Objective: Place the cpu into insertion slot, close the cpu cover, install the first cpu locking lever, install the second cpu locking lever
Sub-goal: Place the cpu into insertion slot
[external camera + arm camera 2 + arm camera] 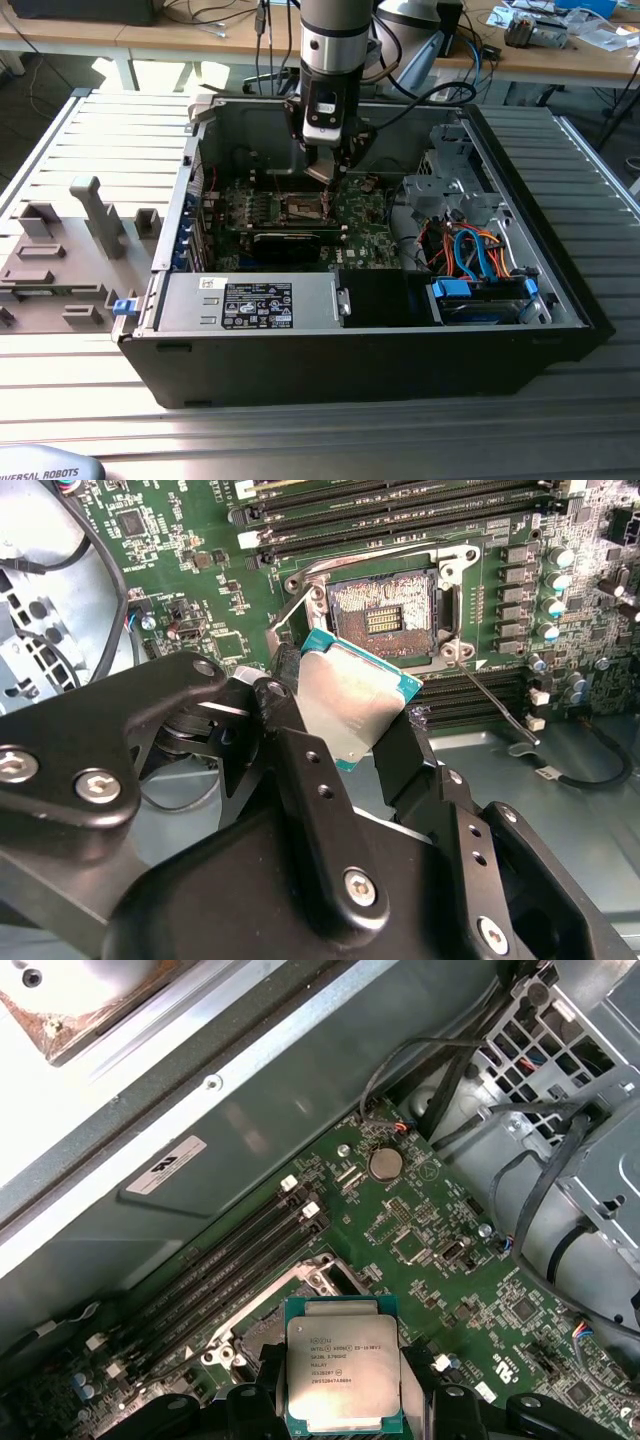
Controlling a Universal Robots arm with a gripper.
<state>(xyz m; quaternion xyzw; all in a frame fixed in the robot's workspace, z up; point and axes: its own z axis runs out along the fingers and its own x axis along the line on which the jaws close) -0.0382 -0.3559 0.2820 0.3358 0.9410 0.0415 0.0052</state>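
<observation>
Green motherboard (420, 1220), claw (340, 725) gripping silver-topped, teal-edged square cpu (345, 695), near insertion slot (385, 615)

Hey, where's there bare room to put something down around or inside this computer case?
Free: the ribbed table between the case and the exterior camera, and the strip on the exterior view's right of it. Crowded: grey fixtures on the exterior view's left, cables inside the case, and the insertion slot, over which the fingers hold the cpu.
</observation>
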